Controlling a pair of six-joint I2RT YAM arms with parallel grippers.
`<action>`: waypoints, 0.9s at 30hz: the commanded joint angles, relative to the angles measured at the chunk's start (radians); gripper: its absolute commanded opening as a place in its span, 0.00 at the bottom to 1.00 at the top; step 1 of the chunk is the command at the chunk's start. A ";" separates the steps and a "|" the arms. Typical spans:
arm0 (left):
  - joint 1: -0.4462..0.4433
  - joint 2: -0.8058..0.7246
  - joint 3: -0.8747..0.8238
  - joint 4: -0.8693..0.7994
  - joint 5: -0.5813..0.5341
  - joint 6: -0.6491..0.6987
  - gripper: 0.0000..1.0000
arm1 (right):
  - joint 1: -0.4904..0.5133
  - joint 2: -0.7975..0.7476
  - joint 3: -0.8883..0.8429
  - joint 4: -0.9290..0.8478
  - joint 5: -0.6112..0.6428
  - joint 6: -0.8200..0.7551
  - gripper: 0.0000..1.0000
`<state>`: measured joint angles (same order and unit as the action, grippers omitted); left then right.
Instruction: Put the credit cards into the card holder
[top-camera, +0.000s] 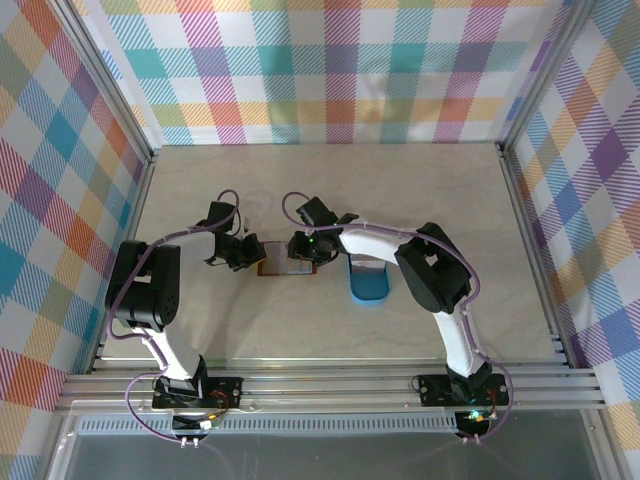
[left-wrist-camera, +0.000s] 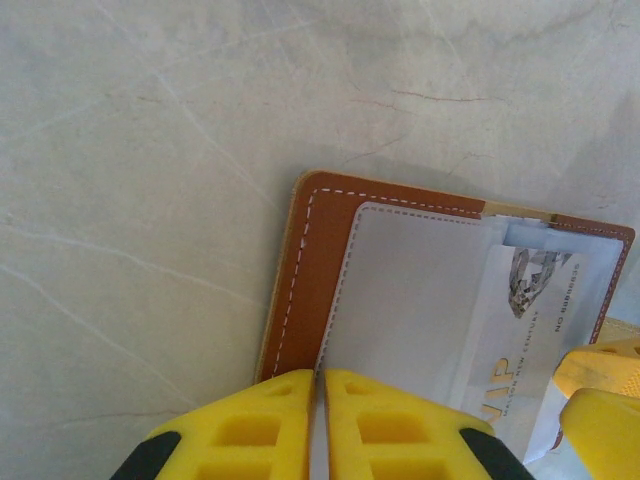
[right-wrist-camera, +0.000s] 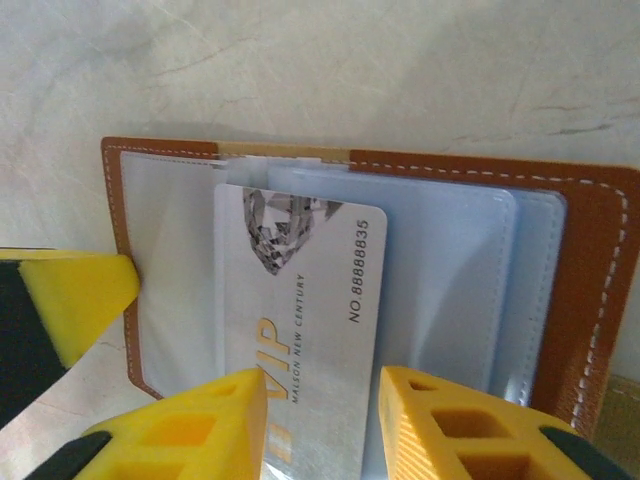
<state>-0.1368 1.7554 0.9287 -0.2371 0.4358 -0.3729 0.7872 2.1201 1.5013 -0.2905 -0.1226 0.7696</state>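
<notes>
- Marbled tabletop (left-wrist-camera: 150, 150) under an open leather card holder (right-wrist-camera: 590, 280).
- My left gripper (left-wrist-camera: 320, 400) pinches its edge.
- My right gripper (right-wrist-camera: 322, 420) straddles the VIP card (right-wrist-camera: 300, 290); whether it grips, I cannot tell.
- Pushed askew, the card could jam at its sleeve.

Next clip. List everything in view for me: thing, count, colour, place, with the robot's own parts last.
table: one, pale marbled, under everything
card holder: one, reddish-brown with clear sleeves, lying open on the table between the grippers
credit cards: at least two, silvery white, one with VIP print on the holder's sleeves, the rest in the blue tray
tray: one, blue, right of the holder, partly under the right arm
walls: three, multicolour plaid, around the table
arms: two, black and white, bases at the near edge
left gripper: yellow fingers, shut, tips at the holder's edge
right gripper: yellow fingers, open, astride the card's near end
</notes>
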 joint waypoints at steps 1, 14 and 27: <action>-0.009 0.029 0.006 -0.051 0.003 0.017 0.12 | 0.010 0.024 0.032 -0.022 -0.001 -0.014 0.34; -0.009 0.032 0.003 -0.050 0.006 0.017 0.12 | 0.019 0.025 0.046 -0.044 0.032 -0.020 0.35; -0.009 0.033 0.003 -0.050 0.009 0.017 0.13 | 0.023 0.042 0.067 -0.068 0.038 -0.018 0.36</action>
<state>-0.1368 1.7592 0.9287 -0.2348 0.4473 -0.3729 0.8021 2.1357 1.5364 -0.3321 -0.0864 0.7685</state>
